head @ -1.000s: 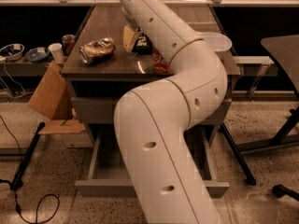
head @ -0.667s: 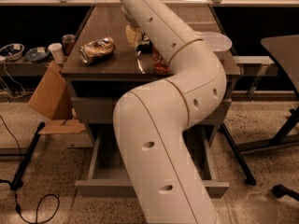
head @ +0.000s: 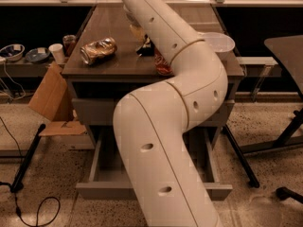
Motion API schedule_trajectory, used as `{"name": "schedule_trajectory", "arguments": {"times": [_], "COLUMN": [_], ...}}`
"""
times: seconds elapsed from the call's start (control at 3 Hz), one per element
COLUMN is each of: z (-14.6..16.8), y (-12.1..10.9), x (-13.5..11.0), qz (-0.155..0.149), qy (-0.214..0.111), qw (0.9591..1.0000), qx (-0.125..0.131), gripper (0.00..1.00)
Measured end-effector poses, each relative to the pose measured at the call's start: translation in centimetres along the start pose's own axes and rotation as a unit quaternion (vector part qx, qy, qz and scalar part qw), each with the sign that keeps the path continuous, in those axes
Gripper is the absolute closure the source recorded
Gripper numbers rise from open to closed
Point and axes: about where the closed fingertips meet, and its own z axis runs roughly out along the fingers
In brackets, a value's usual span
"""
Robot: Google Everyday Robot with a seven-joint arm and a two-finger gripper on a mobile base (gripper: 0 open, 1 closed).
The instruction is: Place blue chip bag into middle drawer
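Observation:
The blue chip bag (head: 144, 49) shows only as a dark sliver on the wooden table top (head: 109, 27), mostly hidden behind my white arm (head: 189, 79). My gripper (head: 136, 31) is just above and behind the bag, largely covered by the arm. A red can (head: 162, 67) stands right beside the bag, against the arm. The middle drawer (head: 106, 191) is pulled open below the table, with its grey inside partly hidden by the arm. The matching drawer front (head: 94, 110) above it is shut.
A crushed gold-brown can (head: 98, 51) lies at the table's left. A white bowl (head: 219, 42) sits at the right edge. Cardboard (head: 49, 96), cups (head: 57, 53) and bowls stand to the left. A dark table (head: 286, 46) and chair legs are at the right.
The gripper's fingers have closed in at the bag. The cans, the bowl and the drawer have not moved.

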Motion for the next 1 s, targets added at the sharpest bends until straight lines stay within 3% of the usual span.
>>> {"name": "schedule_trajectory", "arguments": {"times": [0.33, 1.0], "z": [-0.9, -4.5], "y": [-1.2, -4.6], "x": [-0.5, -0.4], "qz": [0.007, 0.037], "qy": [-0.006, -0.033], "qw": [0.9996, 0.9955], "qx": [0.027, 0.081], "gripper": [1.0, 1.0]}}
